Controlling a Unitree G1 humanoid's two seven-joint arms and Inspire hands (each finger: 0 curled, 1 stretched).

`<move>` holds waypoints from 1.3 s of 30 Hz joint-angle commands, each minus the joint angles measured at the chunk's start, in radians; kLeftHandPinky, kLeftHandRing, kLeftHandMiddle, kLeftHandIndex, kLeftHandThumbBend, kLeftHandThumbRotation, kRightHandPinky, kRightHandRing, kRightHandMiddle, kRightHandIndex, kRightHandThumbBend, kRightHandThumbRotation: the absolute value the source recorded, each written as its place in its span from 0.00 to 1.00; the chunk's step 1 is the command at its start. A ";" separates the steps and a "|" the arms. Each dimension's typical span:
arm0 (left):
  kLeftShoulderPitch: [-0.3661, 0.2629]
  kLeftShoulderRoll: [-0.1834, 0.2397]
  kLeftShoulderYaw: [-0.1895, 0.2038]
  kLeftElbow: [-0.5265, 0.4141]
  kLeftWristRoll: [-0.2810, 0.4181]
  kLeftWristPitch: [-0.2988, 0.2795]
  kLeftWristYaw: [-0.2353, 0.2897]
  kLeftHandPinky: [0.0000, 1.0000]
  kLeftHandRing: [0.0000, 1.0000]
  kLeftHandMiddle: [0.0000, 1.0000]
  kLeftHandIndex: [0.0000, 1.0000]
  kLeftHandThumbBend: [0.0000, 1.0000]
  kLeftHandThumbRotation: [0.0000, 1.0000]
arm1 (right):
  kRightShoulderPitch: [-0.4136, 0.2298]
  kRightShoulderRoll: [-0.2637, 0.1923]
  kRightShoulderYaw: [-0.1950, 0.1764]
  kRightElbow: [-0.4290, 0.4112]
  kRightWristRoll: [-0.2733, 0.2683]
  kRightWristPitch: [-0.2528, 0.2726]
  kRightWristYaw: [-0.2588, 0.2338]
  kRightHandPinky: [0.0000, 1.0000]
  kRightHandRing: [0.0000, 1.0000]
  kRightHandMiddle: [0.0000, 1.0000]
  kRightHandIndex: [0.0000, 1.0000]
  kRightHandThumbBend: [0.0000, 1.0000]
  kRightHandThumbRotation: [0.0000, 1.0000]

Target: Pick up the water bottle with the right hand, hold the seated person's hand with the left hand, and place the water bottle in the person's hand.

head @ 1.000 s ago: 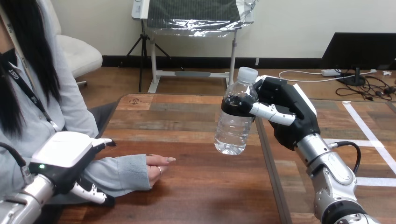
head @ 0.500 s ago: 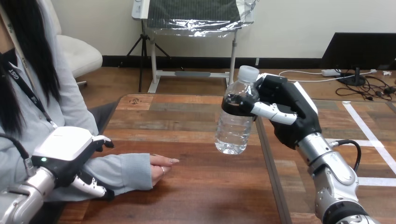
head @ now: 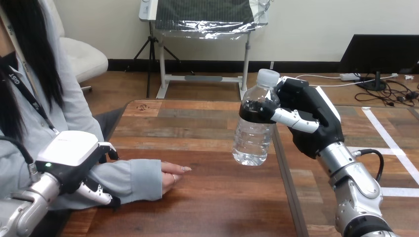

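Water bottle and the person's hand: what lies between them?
Head view: only bare table between the person's hand and the water bottle, held in the right hand.

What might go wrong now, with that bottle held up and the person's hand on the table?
The right hand grips the water bottle only near its top, tilted in the air, so it may slip. The person's hand lies on the table, palm not turned up, so the bottle may find nowhere to land. The left hand sits over the forearm, not the hand, so guiding may fail.
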 commanded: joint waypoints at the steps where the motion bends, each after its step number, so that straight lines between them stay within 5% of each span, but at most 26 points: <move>1: -0.043 -0.019 -0.042 0.045 0.006 0.021 0.009 0.59 0.60 0.64 0.69 1.00 0.37 | -0.033 -0.023 -0.019 -0.059 0.025 -0.018 -0.001 0.10 0.14 0.24 0.29 0.54 0.00; 17: -0.047 -0.028 -0.089 0.054 0.004 0.032 0.045 0.46 0.48 0.53 0.58 1.00 0.34 | -0.044 -0.036 -0.011 -0.035 -0.001 -0.021 -0.058 0.10 0.14 0.26 0.29 0.55 0.00; 39: -0.010 -0.019 -0.088 0.003 -0.046 -0.009 0.064 0.33 0.36 0.42 0.45 0.93 0.03 | -0.109 -0.063 0.010 0.048 -0.078 0.040 -0.234 0.10 0.14 0.25 0.29 0.60 0.00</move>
